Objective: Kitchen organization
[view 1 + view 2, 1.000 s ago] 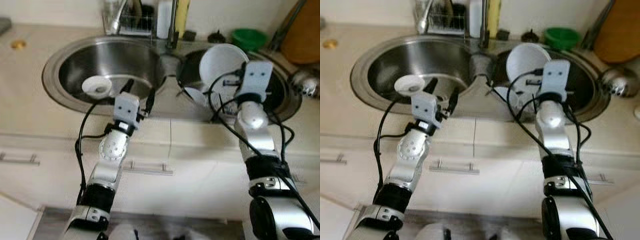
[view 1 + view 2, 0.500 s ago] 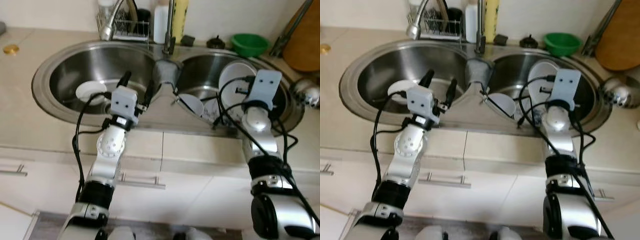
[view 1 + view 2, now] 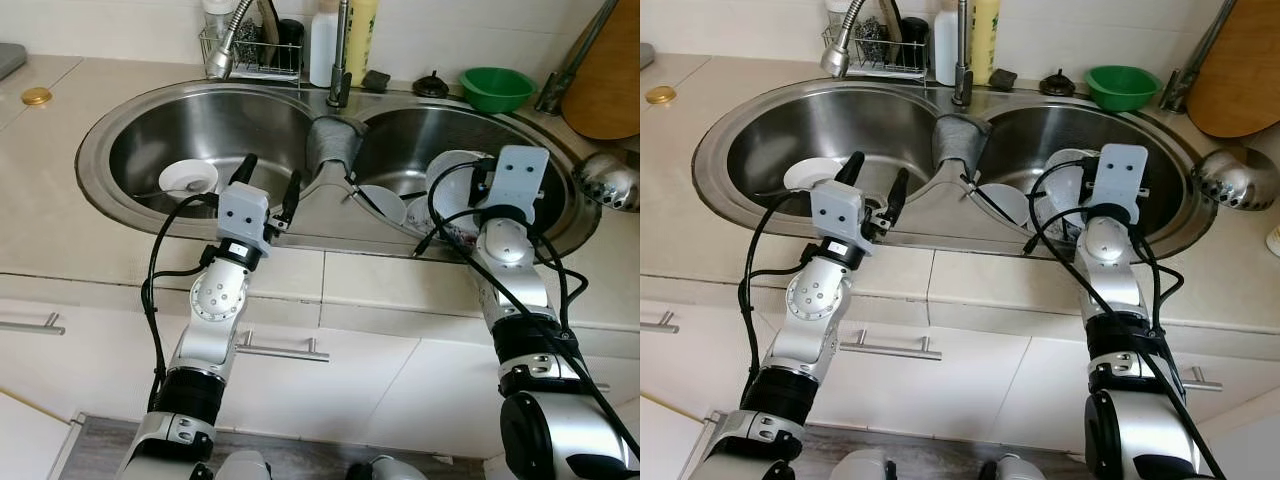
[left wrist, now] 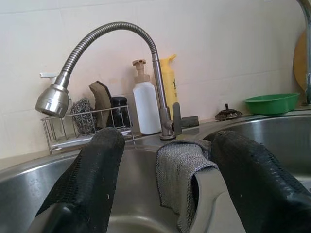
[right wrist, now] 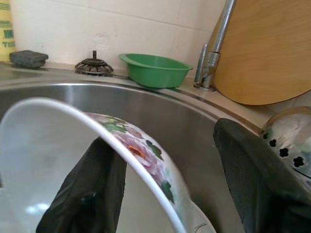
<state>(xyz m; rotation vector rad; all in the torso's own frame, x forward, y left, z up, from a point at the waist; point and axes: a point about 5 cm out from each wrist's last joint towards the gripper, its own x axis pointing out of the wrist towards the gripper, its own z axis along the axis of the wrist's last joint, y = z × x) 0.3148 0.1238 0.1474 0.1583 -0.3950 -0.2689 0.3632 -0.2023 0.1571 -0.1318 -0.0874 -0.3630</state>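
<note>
Brushed stainless-steel double sink (image 3: pixel 140 120); glossy glazed floral plate (image 5: pixel 121 145) (white); woven grey dishcloth (image 4: pixel 177 170); matt wooden board (image 5: pixel 272 48).

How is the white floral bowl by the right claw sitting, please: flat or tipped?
Tipped: the floral bowl stands on edge in the right basin, its rim between the right claw's open fingers.

Beige counter with a double stainless sink sunk into it

The counter (image 3: pixel 60 200) carries a two-basin sink (image 3: pixel 110 140): a small white dish (image 3: pixel 188 178) sits in the left basin, a pile of white dishes (image 3: pixel 1065 185) in the right, and a grey cloth (image 3: pixel 332 140) is draped over the divider between them. Along the back ledge there's a wire rack (image 4: pixel 85 127) holding a scourer and sponge, a white pump bottle (image 4: pixel 146 105), a yellow bottle (image 3: pixel 985 35), a green bowl (image 3: pixel 497 86) and a wooden board (image 3: pixel 608 80) leaning up at the far right. A small gold lid (image 3: pixel 37 96) lies on the counter far left.
</note>
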